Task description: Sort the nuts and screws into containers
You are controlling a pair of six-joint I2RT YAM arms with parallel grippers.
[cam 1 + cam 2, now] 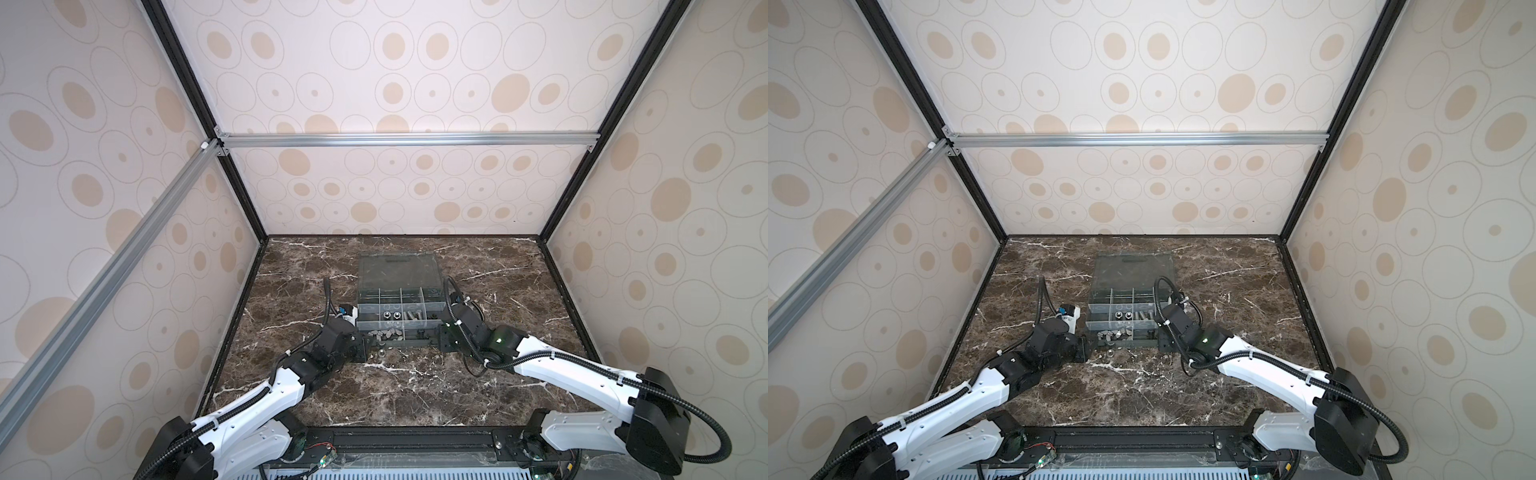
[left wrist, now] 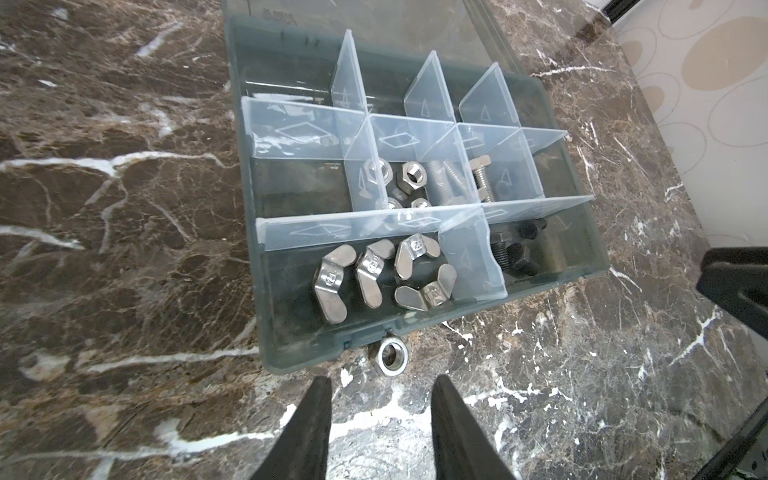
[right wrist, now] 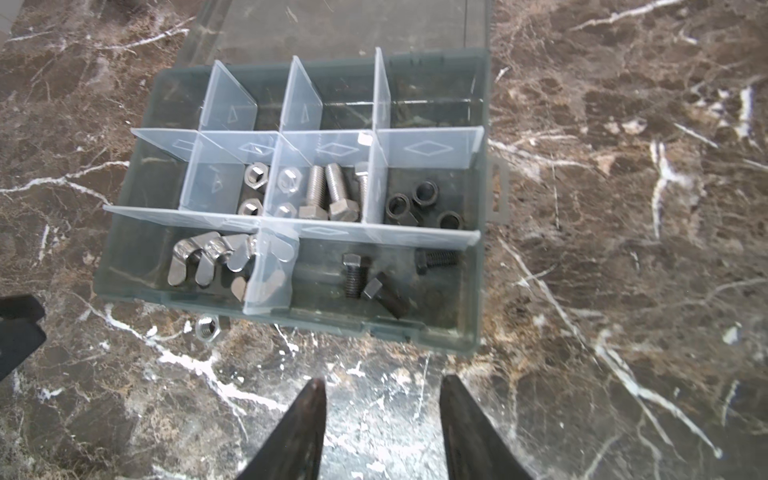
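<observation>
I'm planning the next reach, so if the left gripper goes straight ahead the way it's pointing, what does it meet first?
Probably the loose silver hex nut on the table, just ahead of the open left gripper; right behind it stands the organizer box.

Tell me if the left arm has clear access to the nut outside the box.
Probably yes: the nut lies on bare table just ahead of the open left gripper, though close against the box wall.

Stamped marks on the wing nuts (image 2: 370, 270) are too blurred to read.
</observation>
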